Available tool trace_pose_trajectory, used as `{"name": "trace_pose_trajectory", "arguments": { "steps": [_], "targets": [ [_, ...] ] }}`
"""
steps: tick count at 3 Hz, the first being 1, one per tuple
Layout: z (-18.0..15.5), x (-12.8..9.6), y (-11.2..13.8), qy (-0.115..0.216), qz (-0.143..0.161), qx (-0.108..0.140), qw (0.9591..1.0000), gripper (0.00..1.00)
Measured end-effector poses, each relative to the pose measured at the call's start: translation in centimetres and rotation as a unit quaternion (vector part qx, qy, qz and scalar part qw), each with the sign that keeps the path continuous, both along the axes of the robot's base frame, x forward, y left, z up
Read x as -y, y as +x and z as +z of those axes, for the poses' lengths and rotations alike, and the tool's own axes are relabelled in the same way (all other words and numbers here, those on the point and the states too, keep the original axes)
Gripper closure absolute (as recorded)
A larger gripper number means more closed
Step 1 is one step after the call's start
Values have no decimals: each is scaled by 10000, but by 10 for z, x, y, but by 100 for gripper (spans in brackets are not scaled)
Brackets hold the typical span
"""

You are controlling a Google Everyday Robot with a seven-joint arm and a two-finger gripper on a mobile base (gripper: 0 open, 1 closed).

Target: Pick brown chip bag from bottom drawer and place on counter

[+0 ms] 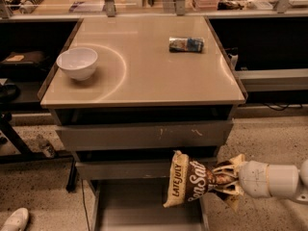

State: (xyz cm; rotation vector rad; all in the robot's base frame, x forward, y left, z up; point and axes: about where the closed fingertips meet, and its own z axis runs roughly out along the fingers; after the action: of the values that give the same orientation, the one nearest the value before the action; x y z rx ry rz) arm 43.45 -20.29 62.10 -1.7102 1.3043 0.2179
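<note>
1. A brown chip bag (188,184) sits at about five o'clock in the picture. It is dark and crinkly with tan edges, and it hangs in the air turned on its side, so the white "Sea Salt" script and the "LATE JULY" lettering run up the bag.
2. The gripper (223,180) reaches in from three o'clock of the bag. Its tan fingers (230,163) are clenched on the bag's bunched right end. Behind them a white arm (272,179) runs off the right edge.
3. The bag is over the right side of the bottom drawer (139,208), which is pulled open toward six o'clock. It does not rest on the drawer's floor. What shows of that floor is plain flat grey, between thin side rails.
4. Two taller grey drawer fronts (139,136) are stacked at twelve o'clock of the open drawer. The bag's top overlaps the lower one.
5. The counter (144,76), a wide glossy beige top, caps the drawer unit and fills the picture's centre.
6. On the counter toward ten o'clock stands a white bowl (77,63), upright, with only its white inside showing.
7. Toward one o'clock on the counter lies a small blue-and-white packet (186,44), well apart from the bowl.
8. A white shoe (14,220) shows at seven o'clock on the speckled floor (33,191).
</note>
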Motion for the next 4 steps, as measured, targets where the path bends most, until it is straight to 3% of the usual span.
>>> {"name": "trace_pose_trajectory", "arguments": {
  "steps": [2, 3, 4],
  "targets": [
    [144, -15, -1, -399, 468, 718, 9955, 100],
    [218, -31, 7, -542, 464, 941, 9930, 100],
    [290, -24, 24, -270, 188, 1209, 9921, 100]
  ]
}}
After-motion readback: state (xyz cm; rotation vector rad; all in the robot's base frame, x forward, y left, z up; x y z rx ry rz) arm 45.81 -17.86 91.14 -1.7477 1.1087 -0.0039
